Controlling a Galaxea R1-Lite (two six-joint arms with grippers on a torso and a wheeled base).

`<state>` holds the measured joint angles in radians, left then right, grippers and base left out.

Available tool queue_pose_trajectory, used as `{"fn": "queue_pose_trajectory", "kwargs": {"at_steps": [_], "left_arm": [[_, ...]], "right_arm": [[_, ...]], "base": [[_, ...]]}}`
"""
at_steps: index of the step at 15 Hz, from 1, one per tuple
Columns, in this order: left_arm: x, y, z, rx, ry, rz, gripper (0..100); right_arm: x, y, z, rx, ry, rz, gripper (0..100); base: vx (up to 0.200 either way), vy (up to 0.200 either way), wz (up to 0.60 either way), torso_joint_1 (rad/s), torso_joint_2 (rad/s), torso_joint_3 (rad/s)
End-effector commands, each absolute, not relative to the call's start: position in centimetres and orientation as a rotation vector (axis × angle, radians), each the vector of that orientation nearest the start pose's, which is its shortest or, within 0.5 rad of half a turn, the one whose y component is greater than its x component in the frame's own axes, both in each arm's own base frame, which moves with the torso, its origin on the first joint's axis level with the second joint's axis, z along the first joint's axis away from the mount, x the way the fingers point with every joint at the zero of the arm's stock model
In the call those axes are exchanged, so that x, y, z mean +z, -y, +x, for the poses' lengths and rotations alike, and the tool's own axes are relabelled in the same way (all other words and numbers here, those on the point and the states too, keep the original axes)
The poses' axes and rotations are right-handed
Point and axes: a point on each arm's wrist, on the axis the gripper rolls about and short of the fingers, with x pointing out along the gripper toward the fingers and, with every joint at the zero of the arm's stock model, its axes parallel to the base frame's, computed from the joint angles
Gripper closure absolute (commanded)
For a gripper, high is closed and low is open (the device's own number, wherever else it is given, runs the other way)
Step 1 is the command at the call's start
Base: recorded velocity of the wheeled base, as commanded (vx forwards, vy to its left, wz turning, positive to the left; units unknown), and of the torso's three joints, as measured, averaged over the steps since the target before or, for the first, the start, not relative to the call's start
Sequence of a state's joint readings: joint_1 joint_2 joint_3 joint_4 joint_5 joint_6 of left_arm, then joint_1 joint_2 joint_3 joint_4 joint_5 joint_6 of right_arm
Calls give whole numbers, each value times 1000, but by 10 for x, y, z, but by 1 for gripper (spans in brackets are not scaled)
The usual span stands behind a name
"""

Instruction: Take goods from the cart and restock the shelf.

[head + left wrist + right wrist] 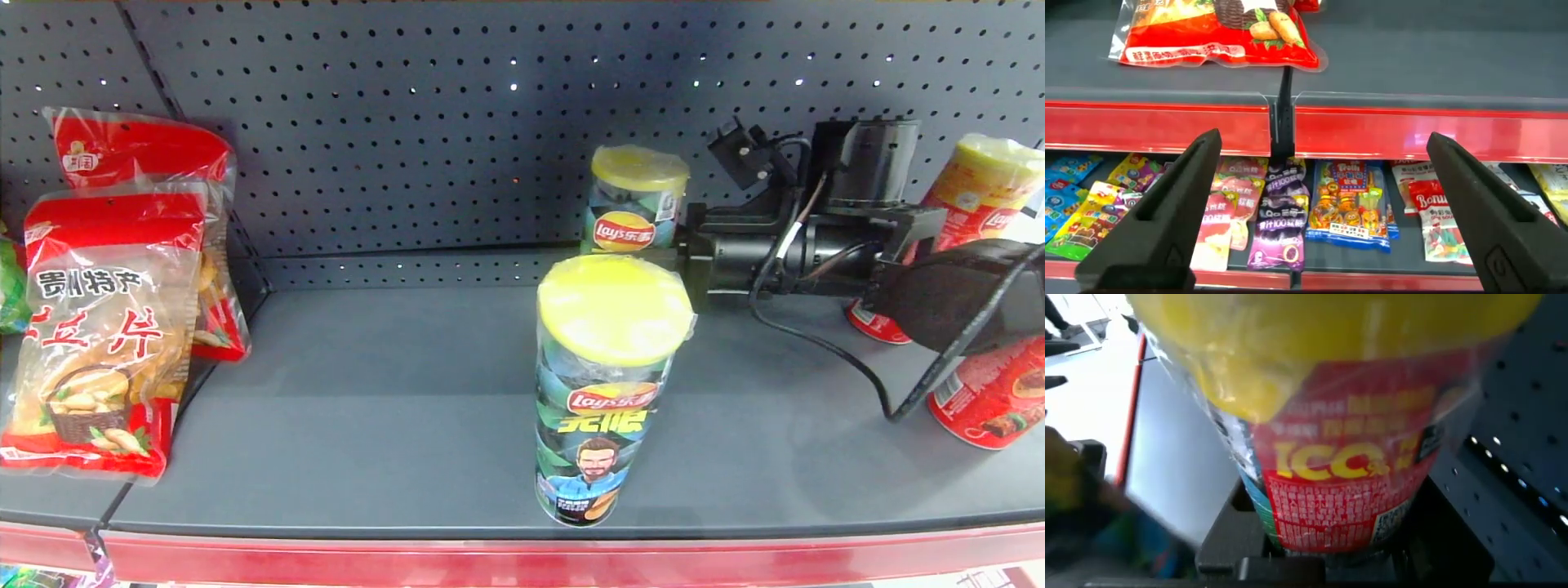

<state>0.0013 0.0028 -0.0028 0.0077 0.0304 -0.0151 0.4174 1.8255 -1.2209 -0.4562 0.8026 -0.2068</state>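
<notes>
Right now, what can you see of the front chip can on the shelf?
The front chip can is a tall cylinder with a yellow plastic lid under clear film and a green-blue printed wrap showing a cartoon figure. It stands upright near the front edge of the grey shelf, directly before a matching rear can. Only the shelf visibly touches it.

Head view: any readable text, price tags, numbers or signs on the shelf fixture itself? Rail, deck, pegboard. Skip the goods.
None on the fixture.
red front rail: bare, with no tag, number or sign.
grey shelf deck: no print.
pegboard back panel: holes only, no sign.
black divider clip on the rail, seen in the left wrist view: no marking that can be made out.
</notes>
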Motion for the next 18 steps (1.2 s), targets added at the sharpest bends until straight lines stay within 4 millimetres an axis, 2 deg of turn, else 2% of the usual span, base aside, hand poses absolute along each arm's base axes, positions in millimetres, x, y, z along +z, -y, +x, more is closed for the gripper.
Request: {"fn": "queue_pose_trajectory", "kwargs": {"at_steps": [1, 9, 12, 18], "left_arm": [[76, -1, -23, 32, -7, -15, 0], [76, -1, -23, 32, -7, -15, 0], [76, -1, -23, 32, -7, -15, 0], [76, -1, -23, 32, -7, -15, 0]], "right_arm": [[219, -175, 342, 1247, -65, -143, 100], [219, -181, 336, 1287, -61, -143, 100], [235, -175, 326, 1280, -25, -147, 100], [252, -164, 306, 1272, 10, -148, 100]], "base": [[0, 0, 0, 0, 0, 0], [0, 0, 0, 0, 0, 0], [0, 0, 0, 0, 0, 0], [0, 0, 0, 0, 0, 0]]}}
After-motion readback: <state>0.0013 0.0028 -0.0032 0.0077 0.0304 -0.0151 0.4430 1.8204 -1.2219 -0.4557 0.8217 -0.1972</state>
